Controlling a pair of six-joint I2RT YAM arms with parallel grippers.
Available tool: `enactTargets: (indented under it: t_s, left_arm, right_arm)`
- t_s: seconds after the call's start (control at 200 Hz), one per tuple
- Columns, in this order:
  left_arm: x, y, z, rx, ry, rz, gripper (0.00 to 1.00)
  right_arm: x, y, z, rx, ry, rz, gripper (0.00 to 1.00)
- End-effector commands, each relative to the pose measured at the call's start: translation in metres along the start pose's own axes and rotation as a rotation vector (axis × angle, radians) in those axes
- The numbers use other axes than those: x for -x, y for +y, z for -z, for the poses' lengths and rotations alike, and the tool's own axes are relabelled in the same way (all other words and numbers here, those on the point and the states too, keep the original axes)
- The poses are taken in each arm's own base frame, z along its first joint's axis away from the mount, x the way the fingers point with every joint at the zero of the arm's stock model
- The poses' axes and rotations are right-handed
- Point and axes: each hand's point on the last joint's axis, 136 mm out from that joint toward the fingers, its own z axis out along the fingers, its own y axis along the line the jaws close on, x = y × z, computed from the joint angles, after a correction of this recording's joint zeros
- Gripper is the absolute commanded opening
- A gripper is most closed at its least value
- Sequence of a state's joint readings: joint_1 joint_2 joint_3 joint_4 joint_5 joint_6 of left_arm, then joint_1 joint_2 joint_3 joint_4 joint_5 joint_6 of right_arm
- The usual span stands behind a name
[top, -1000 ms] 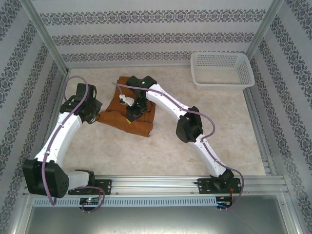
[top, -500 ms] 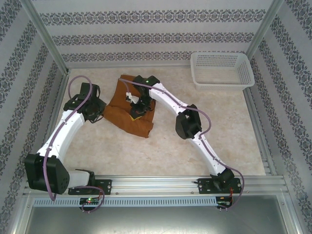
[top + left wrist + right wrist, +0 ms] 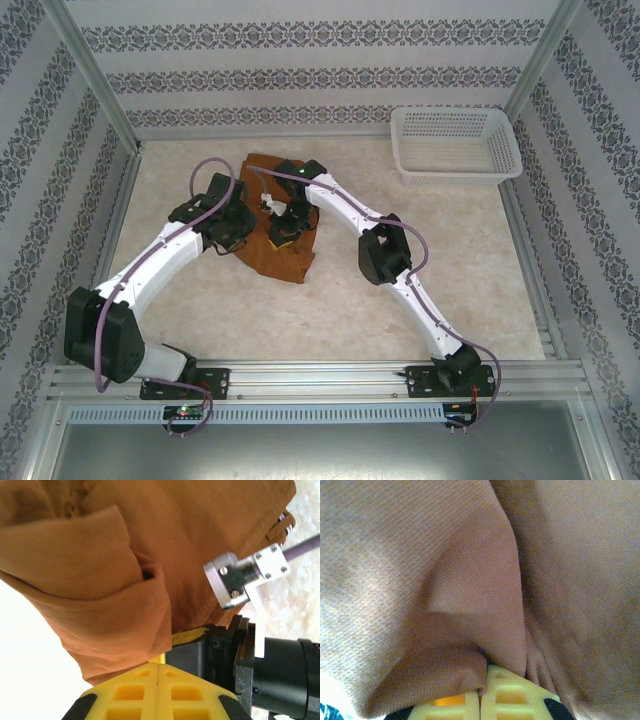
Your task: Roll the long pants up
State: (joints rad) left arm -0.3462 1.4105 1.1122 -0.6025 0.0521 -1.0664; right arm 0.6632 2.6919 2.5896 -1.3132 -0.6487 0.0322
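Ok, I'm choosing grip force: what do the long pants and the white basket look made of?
The long pants: woven cloth, matte; a fine weave shows up close and it folds softly. Fibre unclear. The basket: probably rigid white plastic, judging by its moulded mesh walls.

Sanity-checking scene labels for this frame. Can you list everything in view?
pants: 1, rust-brown, bunched on the table, far left of centre
basket: 1, white mesh, far right corner
table: 1, beige marbled
walls: 3, grey-white patterned, left, back and right
rail: 1, silver, near edge
left arm: 1, white and black, over the pants
right arm: 1, white and black, over the pants
left gripper: 1, yellow fingers, shut on the pants
right gripper: 1, yellow fingers, shut on the pants
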Motion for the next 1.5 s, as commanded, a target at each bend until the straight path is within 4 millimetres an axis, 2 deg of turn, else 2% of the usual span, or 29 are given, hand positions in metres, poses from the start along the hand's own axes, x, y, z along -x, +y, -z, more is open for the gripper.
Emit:
enactTargets:
  t_s: [0.0,0.115,0.265,0.57,0.605,0.724,0.904,0.989,1.039,1.099,1.229,1.414,1.494]
  left_arm:
    - [-0.005,-0.003,-0.012,0.011,-0.007,0.015,0.00]
    - [0.003,0.019,-0.028,0.132,-0.052,0.009,0.00]
    - [0.018,0.037,-0.050,0.272,-0.113,-0.030,0.00]
    - [0.045,0.094,-0.084,0.486,-0.168,0.085,0.00]
    - [0.047,0.099,-0.086,0.503,-0.166,0.094,0.00]
    - [0.049,0.114,-0.089,0.536,-0.159,0.119,0.00]
    - [0.050,0.127,-0.091,0.554,-0.148,0.146,0.00]
    - [0.050,0.129,-0.093,0.555,-0.137,0.153,0.00]
    - [0.050,0.130,-0.094,0.558,-0.129,0.154,0.00]
    - [0.050,0.130,-0.095,0.559,-0.123,0.156,0.00]
    - [0.050,0.130,-0.095,0.553,-0.118,0.161,0.00]
    - [0.051,0.128,-0.095,0.541,-0.110,0.163,0.00]
    - [0.052,0.126,-0.094,0.534,-0.105,0.166,0.00]
  right_arm:
    - [-0.006,-0.022,-0.018,-0.046,0.039,-0.048,0.00]
    - [-0.006,-0.018,-0.012,-0.046,0.031,-0.043,0.00]
    - [-0.009,-0.016,-0.005,-0.058,0.027,-0.038,0.00]
    - [-0.015,-0.015,-0.001,-0.066,0.030,-0.038,0.00]
    - [-0.015,-0.015,0.001,-0.073,0.027,-0.031,0.04]
    - [-0.013,-0.017,0.019,-0.158,-0.010,0.001,0.42]
    - [-0.012,-0.020,0.060,-0.395,-0.113,0.076,0.56]
    - [-0.015,-0.010,0.077,-0.554,-0.156,0.166,0.59]
    - [-0.019,-0.001,0.081,-0.630,-0.166,0.221,0.60]
    - [-0.027,0.012,0.078,-0.722,-0.166,0.288,0.62]
    - [-0.044,0.040,0.054,-0.890,-0.145,0.454,0.66]
    - [-0.055,0.064,0.020,-1.067,-0.144,0.626,0.67]
    - [-0.058,0.066,0.004,-1.163,-0.116,0.710,0.70]
